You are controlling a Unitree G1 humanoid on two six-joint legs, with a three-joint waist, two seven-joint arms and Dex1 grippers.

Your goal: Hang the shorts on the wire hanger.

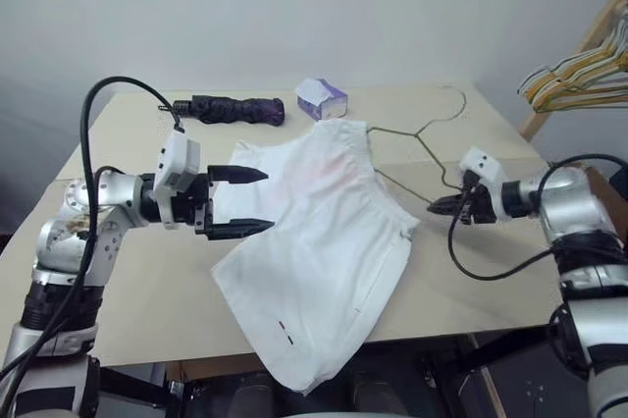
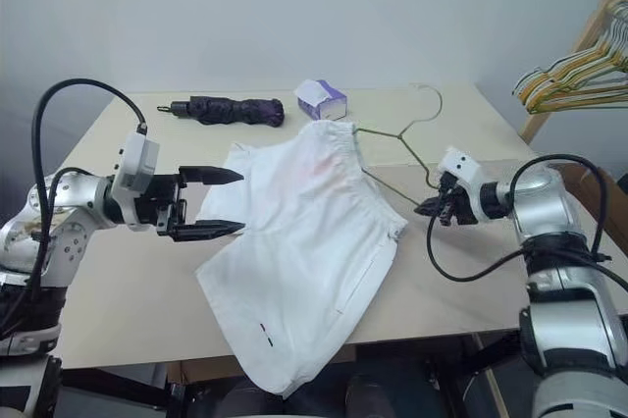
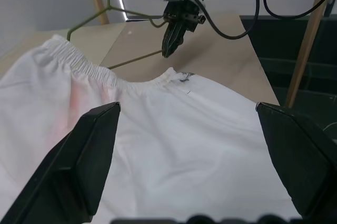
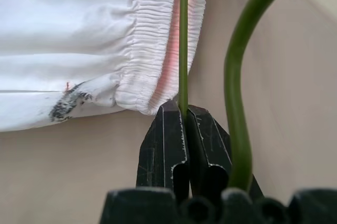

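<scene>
right claw pinches the wire hanger, left claw waits open over the shorts

the right gripper (image 1: 439,206) is clenched on the wire hanger (image 1: 412,133) beside the waistband; the shorts (image 1: 324,241) lie spread on the table (image 1: 118,124), one hem over its near edge. the left gripper (image 1: 245,200) hovers released. best to keep the wire low and level, then have the left lift the waistband onto it.
</scene>
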